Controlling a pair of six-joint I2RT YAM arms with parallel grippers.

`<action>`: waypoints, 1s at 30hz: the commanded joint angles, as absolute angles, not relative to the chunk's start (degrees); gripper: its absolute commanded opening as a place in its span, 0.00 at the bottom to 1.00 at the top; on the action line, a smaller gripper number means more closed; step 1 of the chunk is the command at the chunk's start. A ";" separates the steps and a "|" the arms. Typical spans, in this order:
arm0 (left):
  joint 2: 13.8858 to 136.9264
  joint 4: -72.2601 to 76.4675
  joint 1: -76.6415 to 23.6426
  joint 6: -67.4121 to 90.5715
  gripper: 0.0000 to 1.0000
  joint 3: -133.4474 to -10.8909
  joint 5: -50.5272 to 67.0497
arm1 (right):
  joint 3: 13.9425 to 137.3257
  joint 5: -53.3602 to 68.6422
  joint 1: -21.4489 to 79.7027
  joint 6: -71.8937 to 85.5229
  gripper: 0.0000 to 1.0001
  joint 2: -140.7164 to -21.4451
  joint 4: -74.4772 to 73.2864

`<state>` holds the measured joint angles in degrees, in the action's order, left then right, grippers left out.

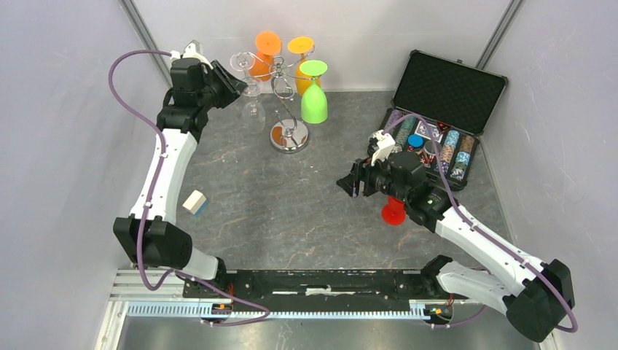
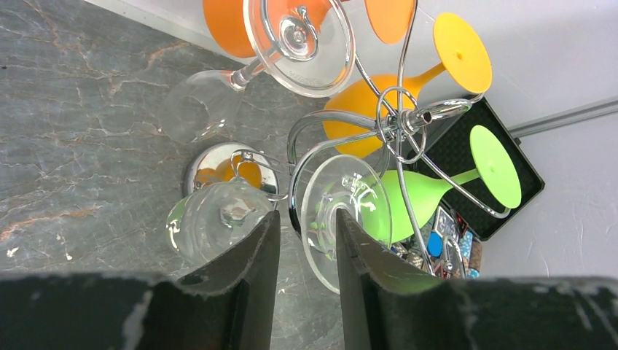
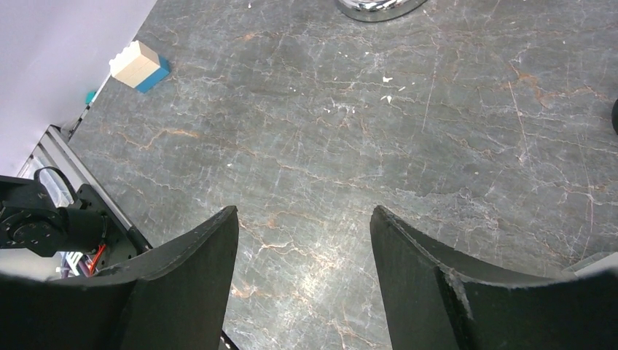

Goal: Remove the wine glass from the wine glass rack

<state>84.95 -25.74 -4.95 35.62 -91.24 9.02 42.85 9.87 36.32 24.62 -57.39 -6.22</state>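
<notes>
While wine glass [image 2: 218,219] hangs just beyond left end effector [image 2: 307,226] | fingers [image 2: 248,292] narrowly apart | nothing gripped

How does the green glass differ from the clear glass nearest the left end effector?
The green glass is opaque; the clear glass is transparent. The green glass hangs on the right side of the wine glass rack, the clear glass on its left. Both hang upside down.

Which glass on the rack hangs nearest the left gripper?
The clear glass right before the left gripper; the other clear one, orange ones and green one hang farther.
</notes>
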 commanded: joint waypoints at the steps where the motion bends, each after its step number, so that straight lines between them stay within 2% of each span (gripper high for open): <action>1: 82.08 -25.31 -4.68 35.50 0.39 -91.87 7.55 | 41.58 8.03 36.21 24.89 0.72 -56.64 -2.90; 3: 81.84 -25.38 -4.72 35.78 0.38 -91.76 7.88 | 41.48 8.04 36.21 25.14 0.72 -56.81 -2.71; 8: 80.91 -25.33 -4.66 37.44 0.25 -90.74 7.99 | 41.59 6.33 36.21 25.30 0.72 -56.74 -3.13; 18: 78.82 -21.68 -4.66 42.60 0.10 -88.32 9.17 | 41.31 2.84 36.20 25.57 0.72 -55.87 -3.34; 22: 78.93 -18.17 -4.66 46.37 0.10 -86.89 11.25 | 41.22 3.05 36.15 25.83 0.72 -56.49 -3.34; 30: 80.83 -12.52 -4.70 53.58 0.24 -84.40 14.02 | 40.74 2.55 36.19 25.84 0.72 -56.27 -3.40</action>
